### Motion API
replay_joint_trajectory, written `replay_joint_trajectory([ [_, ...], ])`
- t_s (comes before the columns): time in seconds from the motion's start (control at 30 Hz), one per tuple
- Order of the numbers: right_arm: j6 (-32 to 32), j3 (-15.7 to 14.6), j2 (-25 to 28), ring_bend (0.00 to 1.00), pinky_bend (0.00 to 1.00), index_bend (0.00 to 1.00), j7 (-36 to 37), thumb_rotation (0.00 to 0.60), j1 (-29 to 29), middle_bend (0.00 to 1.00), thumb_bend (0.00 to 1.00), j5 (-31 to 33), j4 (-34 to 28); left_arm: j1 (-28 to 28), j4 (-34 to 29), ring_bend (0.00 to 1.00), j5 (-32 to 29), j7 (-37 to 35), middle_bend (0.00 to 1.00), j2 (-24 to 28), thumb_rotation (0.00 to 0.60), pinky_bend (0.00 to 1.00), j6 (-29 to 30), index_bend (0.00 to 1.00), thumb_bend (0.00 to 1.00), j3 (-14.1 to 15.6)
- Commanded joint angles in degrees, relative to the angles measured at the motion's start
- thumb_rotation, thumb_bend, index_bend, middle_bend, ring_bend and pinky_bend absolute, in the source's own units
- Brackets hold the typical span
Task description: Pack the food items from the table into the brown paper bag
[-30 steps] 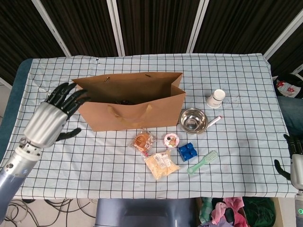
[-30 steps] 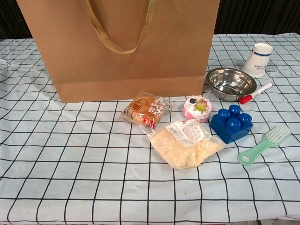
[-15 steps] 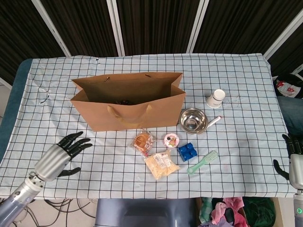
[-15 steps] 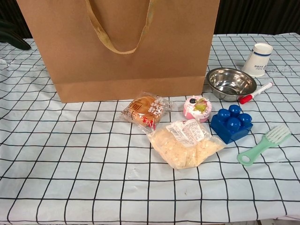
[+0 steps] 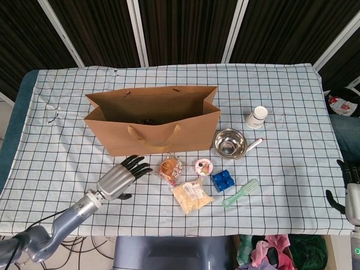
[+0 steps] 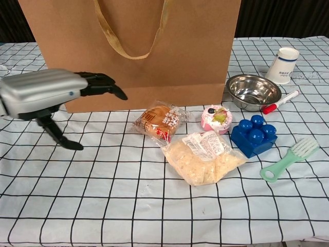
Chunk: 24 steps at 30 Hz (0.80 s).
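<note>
Dark panels with pale struts stood behind the worktop [image 5: 281,185], which was covered by a white cloth with a black grid. From my station I saw the brown paper bag [image 5: 152,126] standing upright and open in the upper left-centre of the head view, something small and dark inside it that I could not make out. Just below the bag, at centre frame, lay the wrapped bun [image 5: 170,167], the small pink-wrapped cake [image 5: 203,166] to its right, and the bag of pale crumbly food [image 5: 192,196] just beneath them, close to the bun. A blue toy block [image 5: 222,180] sat right of the cake, a green brush [image 5: 241,193] lower right of that. The steel bowl [image 5: 229,143] stood just beside the bag's right end, a red-capped marker [image 5: 254,144] against its right side, and an upside-down paper cup [image 5: 256,117] further up.

My left robot hand [image 5: 119,177] hovered at lower left of centre, fingers apart and stretched toward the bun, thumb hanging down, holding nothing; in the chest view the same robot hand [image 6: 49,95] showed in front of the bag's lower left corner. My right robot hand [image 5: 350,188] sat at the far right edge; its dark fingers and part of its silver body showed, open and holding nothing
</note>
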Motion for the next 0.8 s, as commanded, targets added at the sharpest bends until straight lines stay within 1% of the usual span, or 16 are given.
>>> replay_joint_trajectory([
  [0.03, 0.07, 0.04, 0.05, 0.20, 0.24, 0.12, 0.09, 0.600, -0.03, 0.11, 0.27, -0.01, -0.04, -4.47, 1.78, 0.00, -5.66, 3.97, 0.13, -4.90, 0.600, 0.09, -4.77, 0.14, 0.05, -4.39],
  [0.2, -0.15, 0.01, 0.08, 0.20, 0.24, 0.12, 0.20, 0.600, 0.00, 0.11, 0.27, 0.09, 0.01, -7.89, 4.82, 0.00, -10.77, 6.20, 0.13, -9.11, 0.600, 0.09, -9.06, 0.14, 0.05, -6.21],
  [0.4, -0.10, 0.06, 0.21, 0.20, 0.24, 0.12, 0.61, 0.600, -0.02, 0.11, 0.27, 0.00, -0.04, -10.87, 9.30, 0.00, -15.21, 7.76, 0.13, -14.39, 0.600, 0.09, -10.63, 0.14, 0.05, -8.01],
  [0.57, -0.27, -0.01, 0.32, 0.20, 0.24, 0.12, 0.88, 0.600, 0.00, 0.11, 0.27, -0.07, -0.10, -13.10, 12.90, 0.00, -17.96, 10.03, 0.13, -17.70, 0.600, 0.09, -11.33, 0.15, 0.05, -8.58],
  [0.67, -0.29, 0.04, 0.42, 0.20, 0.24, 0.12, 1.06, 0.600, 0.00, 0.11, 0.27, -0.03, -0.14, -14.12, 14.04, 0.00, -19.12, 10.63, 0.13, -18.96, 0.600, 0.09, -11.89, 0.15, 0.05, -8.60],
  [0.73, -0.37, 0.09, 0.52, 0.20, 0.24, 0.12, 1.37, 0.600, -0.04, 0.11, 0.27, 0.10, -0.16, -14.97, 14.65, 0.01, -19.95, 11.18, 0.15, -19.65, 0.600, 0.09, -12.53, 0.16, 0.08, -8.44],
  [0.8, -0.37, 0.12, 0.64, 0.20, 0.24, 0.12, 1.65, 0.600, -0.05, 0.11, 0.27, 0.09, -0.20, -15.48, 14.99, 0.04, -20.47, 11.69, 0.18, -20.11, 0.600, 0.11, -12.53, 0.17, 0.12, -8.22],
])
